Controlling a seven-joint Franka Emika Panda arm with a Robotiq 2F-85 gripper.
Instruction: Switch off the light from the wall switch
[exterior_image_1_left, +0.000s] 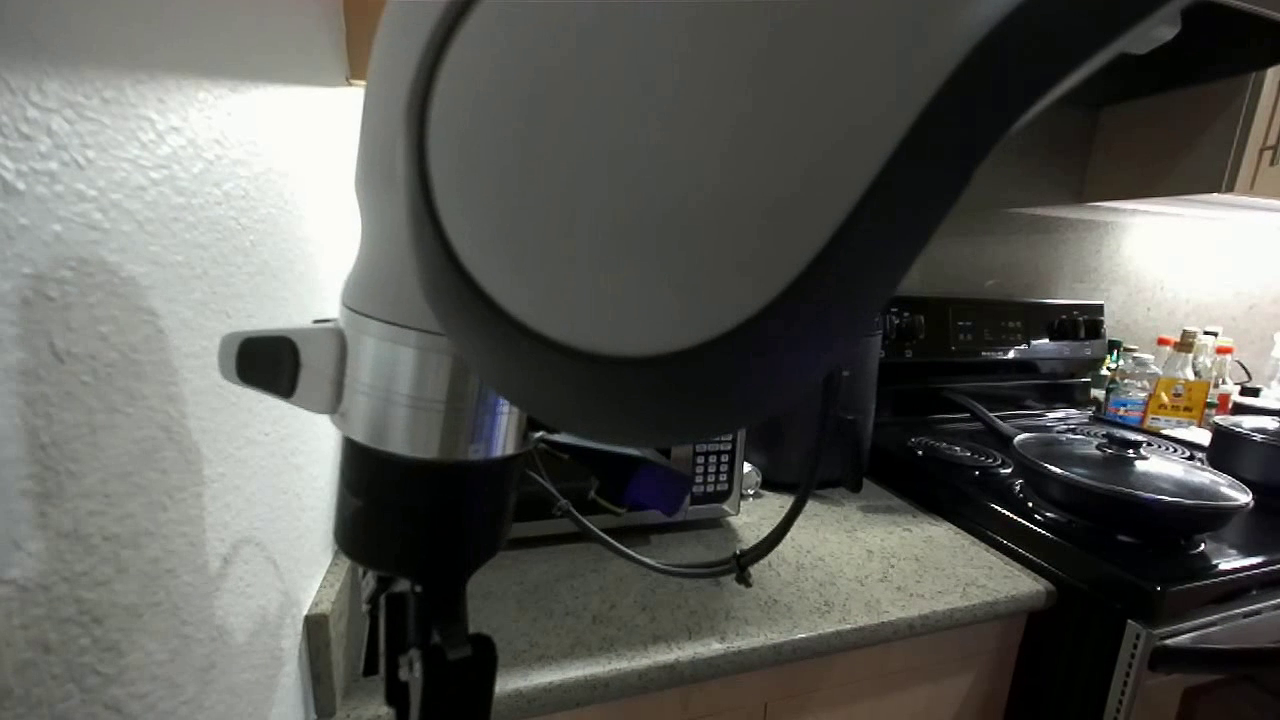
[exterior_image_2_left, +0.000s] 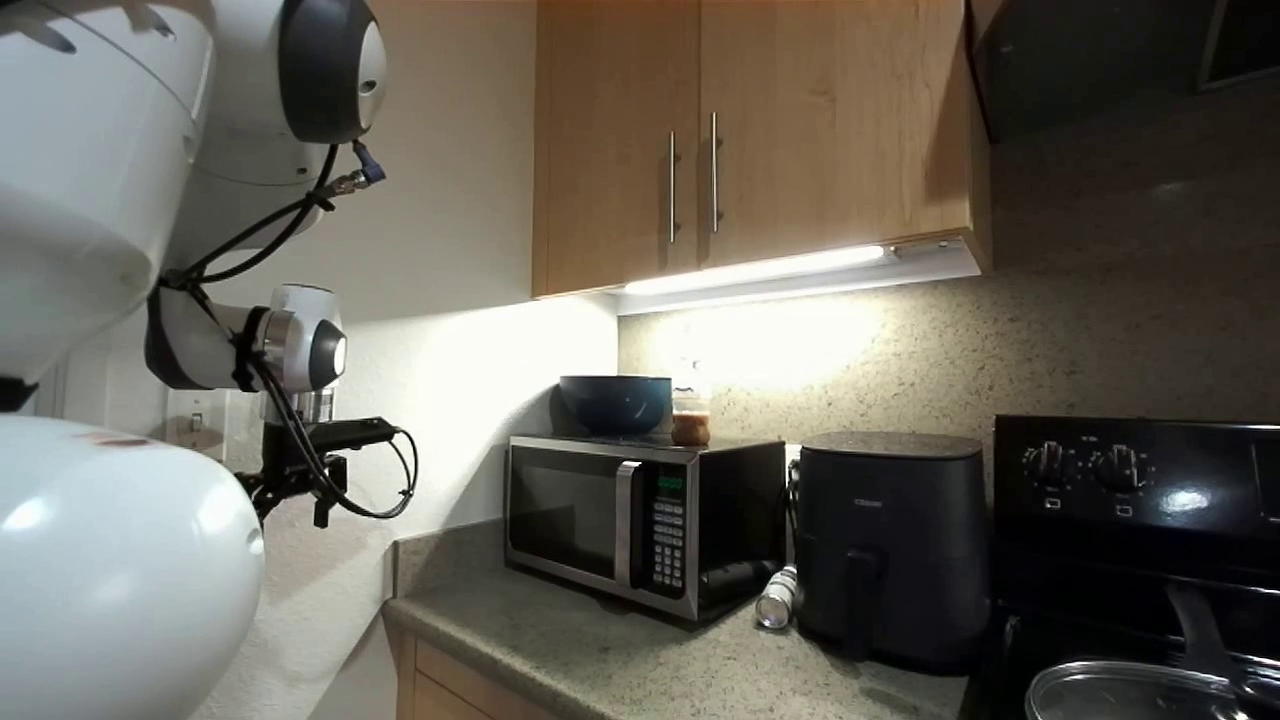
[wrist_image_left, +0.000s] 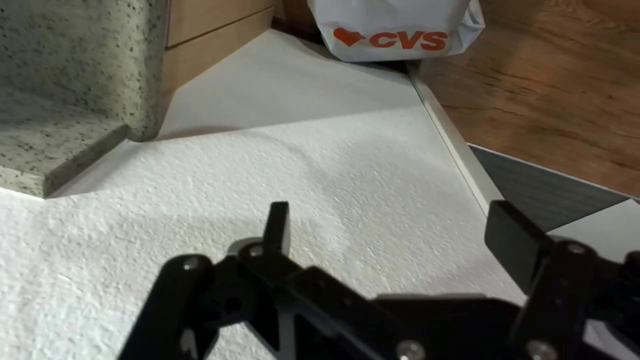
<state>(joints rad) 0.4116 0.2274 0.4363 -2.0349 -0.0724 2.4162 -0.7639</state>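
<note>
The wall switch (exterior_image_2_left: 196, 421) is a pale plate with a small toggle on the white wall. It shows in an exterior view, partly hidden behind the robot's arm. It is out of the wrist view. The lit strip light (exterior_image_2_left: 760, 270) glows under the wooden cabinet. My black gripper (wrist_image_left: 392, 230) is open and empty in the wrist view, with its fingers wide apart over the textured white wall. In an exterior view the gripper (exterior_image_2_left: 285, 490) hangs near the wall, to the right of the switch in the picture. It also shows, cut off, in an exterior view (exterior_image_1_left: 430, 665).
The granite counter (exterior_image_2_left: 480, 620) bears a microwave (exterior_image_2_left: 600, 520) and a black air fryer (exterior_image_2_left: 890, 550). The counter's corner (wrist_image_left: 50, 175) is close to the gripper. A stove (exterior_image_1_left: 960, 400) holds a lidded pan (exterior_image_1_left: 1130, 480). A white CVS bag (wrist_image_left: 395, 30) stands on the floor.
</note>
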